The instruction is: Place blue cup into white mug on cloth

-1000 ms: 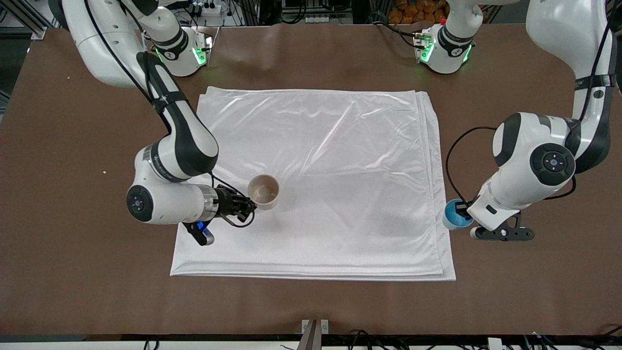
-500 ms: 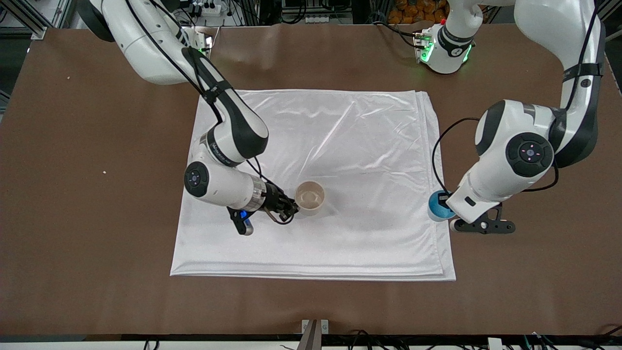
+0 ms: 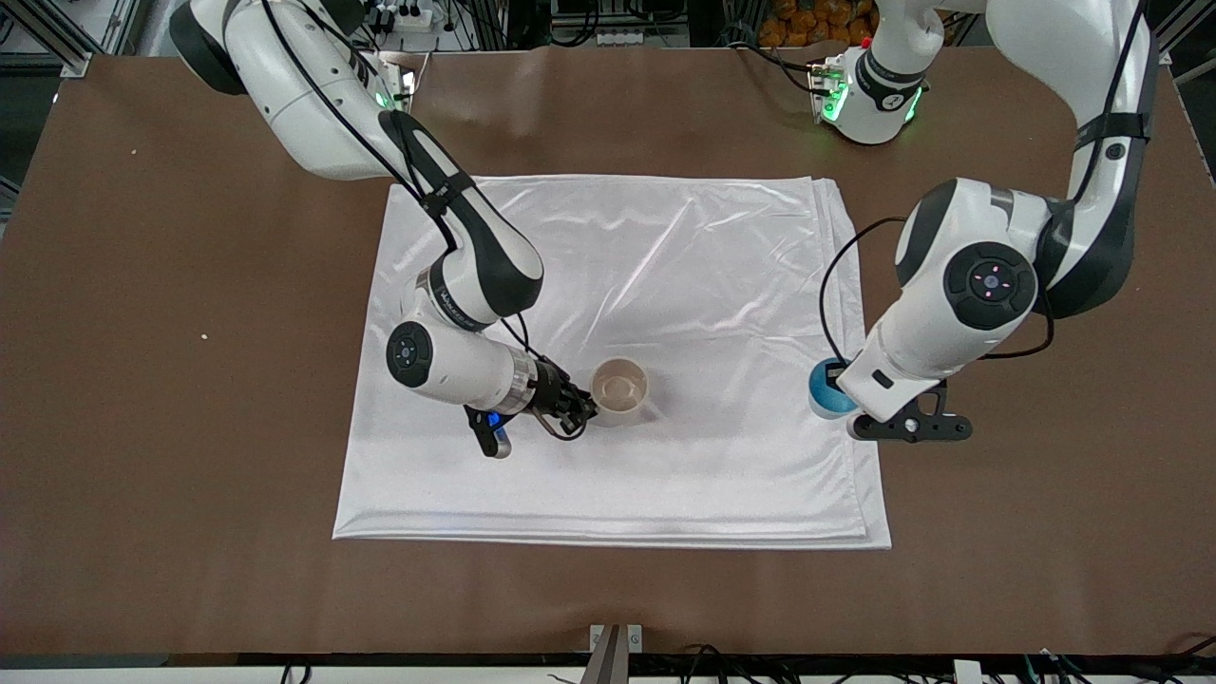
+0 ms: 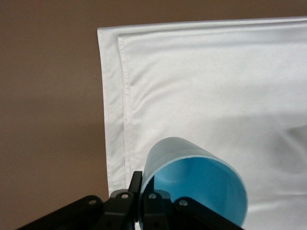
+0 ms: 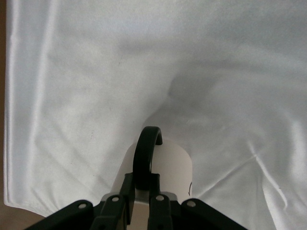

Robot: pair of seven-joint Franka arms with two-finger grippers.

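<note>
Fingers (image 5: 125,199) pinching mug handle (image 5: 145,158), cloth (image 3: 665,275), brown table (image 3: 142,380)

- Cloth (image 3: 665,285): white fabric, satin-like sheen, smooth w/ soft wrinkles, folded in layers.
- Table (image 3: 190,427): brown top, matt, even.
- Blue cup (image 4: 192,187): plastic-looking, smooth; fine ridges on outside.
- White mug (image 3: 619,388): cream body, matt; handle black, glossy.

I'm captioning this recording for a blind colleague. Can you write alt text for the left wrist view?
The left end effector is shut on the rim of a small, handleless, light blue tapered cup, tilted so its brighter blue inside shows. Under it lies a shiny white folded fabric cloth, its layered edge beside bare brown table.
</note>
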